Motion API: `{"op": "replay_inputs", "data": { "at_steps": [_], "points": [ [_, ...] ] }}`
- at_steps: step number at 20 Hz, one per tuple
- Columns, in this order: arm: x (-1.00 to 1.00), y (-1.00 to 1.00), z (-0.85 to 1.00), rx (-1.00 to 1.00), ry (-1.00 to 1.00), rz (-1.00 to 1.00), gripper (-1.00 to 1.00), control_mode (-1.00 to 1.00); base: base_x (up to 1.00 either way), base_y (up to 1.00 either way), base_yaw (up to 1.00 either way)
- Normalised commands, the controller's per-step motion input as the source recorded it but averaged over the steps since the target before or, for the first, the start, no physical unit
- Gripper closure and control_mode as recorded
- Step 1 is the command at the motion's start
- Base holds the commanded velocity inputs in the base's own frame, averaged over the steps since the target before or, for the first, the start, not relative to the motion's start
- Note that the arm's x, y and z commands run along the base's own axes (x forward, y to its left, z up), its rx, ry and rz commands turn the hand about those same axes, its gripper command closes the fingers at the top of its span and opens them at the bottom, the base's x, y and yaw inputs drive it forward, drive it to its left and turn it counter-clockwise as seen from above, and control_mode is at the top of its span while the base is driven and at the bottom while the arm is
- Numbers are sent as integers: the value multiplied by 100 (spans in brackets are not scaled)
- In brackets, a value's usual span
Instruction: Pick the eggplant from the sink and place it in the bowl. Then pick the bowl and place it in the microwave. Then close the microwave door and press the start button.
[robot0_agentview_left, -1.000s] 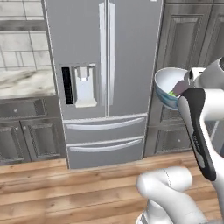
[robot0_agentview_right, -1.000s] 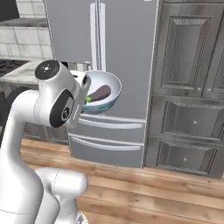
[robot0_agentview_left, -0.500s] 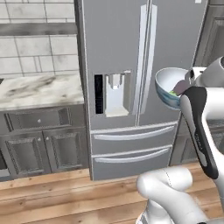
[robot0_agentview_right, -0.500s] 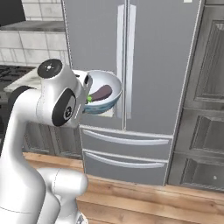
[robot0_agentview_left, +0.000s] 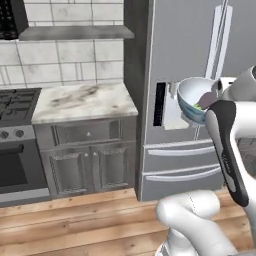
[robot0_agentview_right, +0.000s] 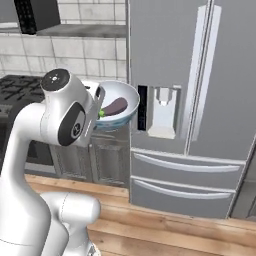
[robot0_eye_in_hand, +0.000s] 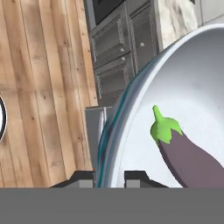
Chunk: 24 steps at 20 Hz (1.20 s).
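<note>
High in front of the arm hangs the blue-patterned bowl (robot0_agentview_left: 191, 101), and my gripper (robot0_eye_in_hand: 109, 177) is shut on its rim. Seen in the right base view, the gripper (robot0_agentview_right: 98, 101) holds the bowl (robot0_agentview_right: 121, 116) at its left edge. The dark purple eggplant (robot0_eye_in_hand: 189, 160) with its green cap lies inside the bowl (robot0_eye_in_hand: 192, 83); it also shows as the eggplant (robot0_agentview_right: 115, 106) and the eggplant (robot0_agentview_left: 206, 100). A black box with small pale buttons, apparently the microwave (robot0_agentview_left: 9, 19), sits at the upper left, the same microwave (robot0_agentview_right: 36, 13) above a grey ledge. The sink is out of view.
A tall steel fridge (robot0_agentview_left: 200, 55) with a dispenser stands right behind the bowl. Left of it are a marble counter (robot0_agentview_left: 82, 100) over grey cabinets (robot0_agentview_left: 87, 167) and a gas stove (robot0_agentview_left: 12, 107). The floor (robot0_agentview_left: 75, 225) is wood.
The whole picture has shifted as the base moved: the fridge slid right and the counter, stove and black box came into view. The bowl with the eggplant stays in the same grip.
</note>
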Motion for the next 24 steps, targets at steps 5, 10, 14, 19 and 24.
{"op": "replay_inputs", "data": {
  "at_steps": [5, 10, 14, 19, 24],
  "points": [
    [0, 0, 0, 0, 0, 0, 100, 100, 14, 100, 0],
    [0, 0, 0, 0, 0, 0, 100, 100, 19, 100, 0],
    [0, 0, 0, 0, 0, 0, 100, 100, 37, 100, 0],
    [0, 0, 0, 0, 0, 0, 100, 100, 60, 100, 0],
    [0, 0, 0, 0, 0, 0, 100, 100, 95, 100, 0]
  ]
}}
